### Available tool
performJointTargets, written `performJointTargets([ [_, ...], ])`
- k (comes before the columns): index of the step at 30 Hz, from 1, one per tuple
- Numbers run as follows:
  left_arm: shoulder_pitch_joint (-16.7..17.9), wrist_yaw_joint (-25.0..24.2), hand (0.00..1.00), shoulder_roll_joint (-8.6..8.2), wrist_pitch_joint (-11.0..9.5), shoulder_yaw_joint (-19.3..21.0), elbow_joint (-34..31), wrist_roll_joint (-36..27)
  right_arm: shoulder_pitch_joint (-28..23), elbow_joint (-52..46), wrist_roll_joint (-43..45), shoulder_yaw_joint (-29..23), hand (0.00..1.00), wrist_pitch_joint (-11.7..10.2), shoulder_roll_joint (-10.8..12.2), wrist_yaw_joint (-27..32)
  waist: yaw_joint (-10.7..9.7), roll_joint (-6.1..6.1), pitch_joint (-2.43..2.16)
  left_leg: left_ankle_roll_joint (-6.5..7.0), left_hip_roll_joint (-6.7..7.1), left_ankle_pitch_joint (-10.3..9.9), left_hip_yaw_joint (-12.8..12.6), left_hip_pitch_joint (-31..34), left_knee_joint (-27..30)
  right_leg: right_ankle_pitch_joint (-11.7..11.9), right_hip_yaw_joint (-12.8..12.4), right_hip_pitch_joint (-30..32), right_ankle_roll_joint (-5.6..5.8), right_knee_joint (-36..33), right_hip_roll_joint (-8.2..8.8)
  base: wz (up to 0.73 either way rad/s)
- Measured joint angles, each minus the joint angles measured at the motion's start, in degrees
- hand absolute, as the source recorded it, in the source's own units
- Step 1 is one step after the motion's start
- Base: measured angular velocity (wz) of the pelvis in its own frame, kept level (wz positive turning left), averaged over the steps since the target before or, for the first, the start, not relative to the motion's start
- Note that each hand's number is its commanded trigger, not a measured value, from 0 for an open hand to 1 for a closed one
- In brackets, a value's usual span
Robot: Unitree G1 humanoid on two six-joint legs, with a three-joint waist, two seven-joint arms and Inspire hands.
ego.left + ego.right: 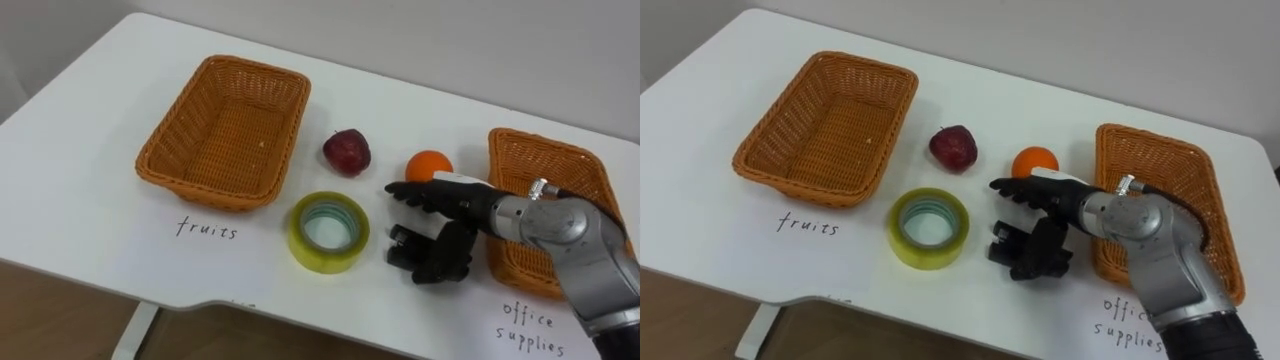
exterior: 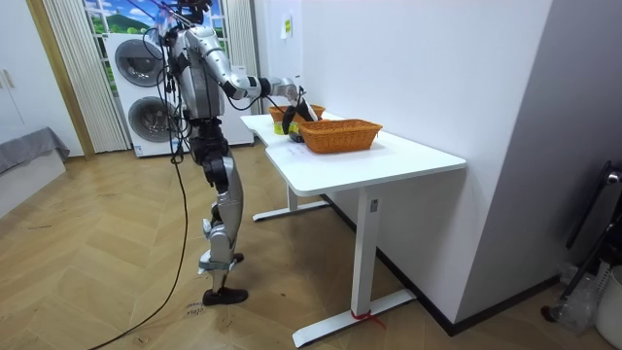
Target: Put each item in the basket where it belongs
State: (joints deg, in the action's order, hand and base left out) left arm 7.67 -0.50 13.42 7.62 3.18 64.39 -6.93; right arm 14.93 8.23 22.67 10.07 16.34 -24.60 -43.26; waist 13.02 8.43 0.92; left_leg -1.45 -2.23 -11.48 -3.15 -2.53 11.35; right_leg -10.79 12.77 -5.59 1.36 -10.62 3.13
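Note:
On the white table [image 1: 90,190] a yellow-green tape roll [image 1: 328,232] lies flat near the front edge. Behind it sit a dark red apple [image 1: 346,152] and an orange [image 1: 428,165]. The empty wicker basket [image 1: 226,130] at the left has "fruits" handwritten before it. The wicker basket [image 1: 545,205] at the right, marked "office supplies", is partly covered by my right forearm. My right hand [image 1: 440,235] hovers open just right of the tape roll and in front of the orange, fingers pointing left, thumb hanging down, holding nothing.
The table's front edge runs close below the tape roll, with wooden floor beneath. A wall stands behind the table. In the room view I stand at the table's long front side, with stacked washing machines [image 2: 141,87] behind me.

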Motion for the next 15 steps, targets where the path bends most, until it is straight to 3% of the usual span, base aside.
performJointTargets([
  [11,-0.7,-0.1,0.00,0.05,-0.1,0.0,0.5,0.0,0.0,0.5,2.7,0.2,0.00,0.0,1.8,-0.5,0.1,-0.01,0.08,-0.04,0.01,0.1,0.2,0.0,-0.1,0.0,0.0,-0.1,-0.05,0.0,-0.04,0.00],
  [15,-0.9,-0.6,0.00,0.64,0.0,0.0,0.5,0.2,0.4,0.4,3.2,0.2,0.00,0.4,2.3,-2.6,0.0,0.71,0.13,-0.08,-0.04,0.1,0.2,0.2,-0.1,0.1,0.1,0.1,-0.09,0.0,-0.07,0.00],
])
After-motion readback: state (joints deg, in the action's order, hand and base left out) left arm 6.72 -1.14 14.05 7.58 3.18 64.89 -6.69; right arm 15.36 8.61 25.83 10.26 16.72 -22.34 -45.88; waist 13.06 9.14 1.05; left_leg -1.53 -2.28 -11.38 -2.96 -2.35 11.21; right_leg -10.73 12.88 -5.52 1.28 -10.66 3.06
